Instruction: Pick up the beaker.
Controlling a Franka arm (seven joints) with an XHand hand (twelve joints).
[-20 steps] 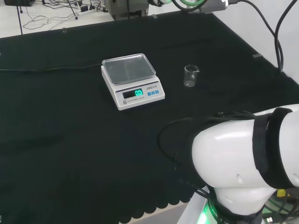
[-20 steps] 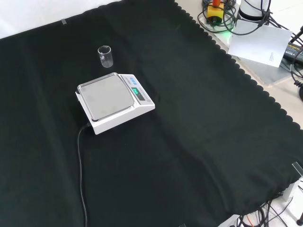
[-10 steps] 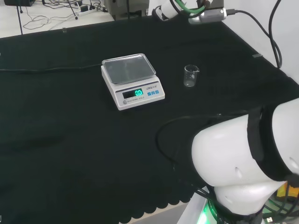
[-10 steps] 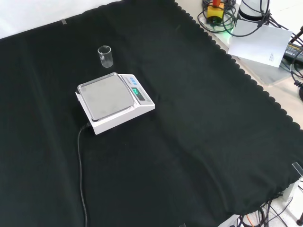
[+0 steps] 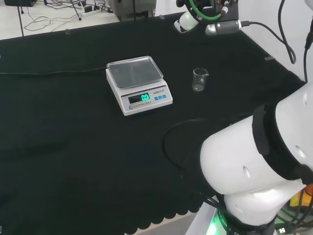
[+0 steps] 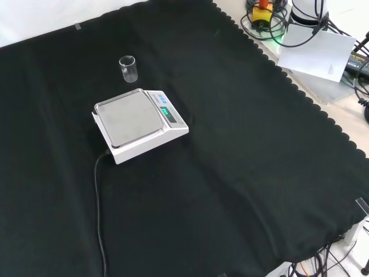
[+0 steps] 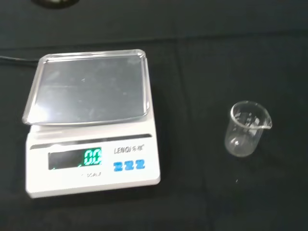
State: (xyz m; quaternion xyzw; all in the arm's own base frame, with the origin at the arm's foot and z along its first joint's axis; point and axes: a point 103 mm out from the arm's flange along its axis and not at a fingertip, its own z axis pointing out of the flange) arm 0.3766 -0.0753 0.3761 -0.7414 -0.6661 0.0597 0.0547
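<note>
Robotics lab bench, not a home or a shop. Bench is draped in black cloth with a scalloped hem at its edges. Lab ware on it: a white electronic scale with a steel pan and a lit green display, and a small clear glass beaker standing upright near the scale, apart from it. The scale's power cord runs across the cloth to the bench edge. Past the bench's far edge in the head view, loose cables lie on a pale floor. Off the bench's corner in the front view: more cabling, a sheet of paper, green status light at the arm's base.
</note>
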